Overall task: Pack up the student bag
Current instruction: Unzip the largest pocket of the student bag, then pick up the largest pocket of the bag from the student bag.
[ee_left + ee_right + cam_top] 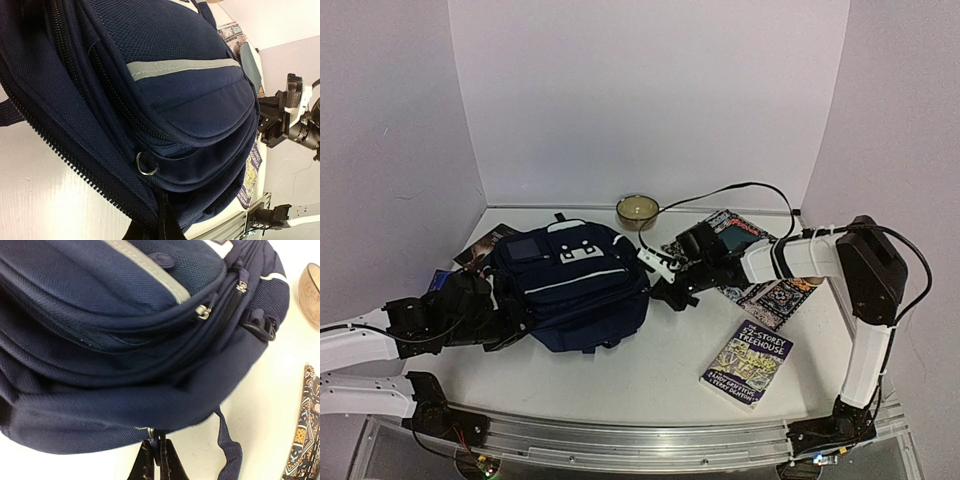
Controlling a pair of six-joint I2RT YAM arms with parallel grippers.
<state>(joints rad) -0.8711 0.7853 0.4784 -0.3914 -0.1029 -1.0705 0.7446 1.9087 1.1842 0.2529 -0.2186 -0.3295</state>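
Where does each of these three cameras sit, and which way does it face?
Top external: high behind the robot, looking down on the table; left arm and right arm show.
Left wrist: on the left arm, facing right across the navy backpack; its jaws at bottom edge.
Right wrist: on the right arm, facing left at the backpack; its jaws at bottom edge.
Shared: all see the backpack; left wrist also catches the right arm.
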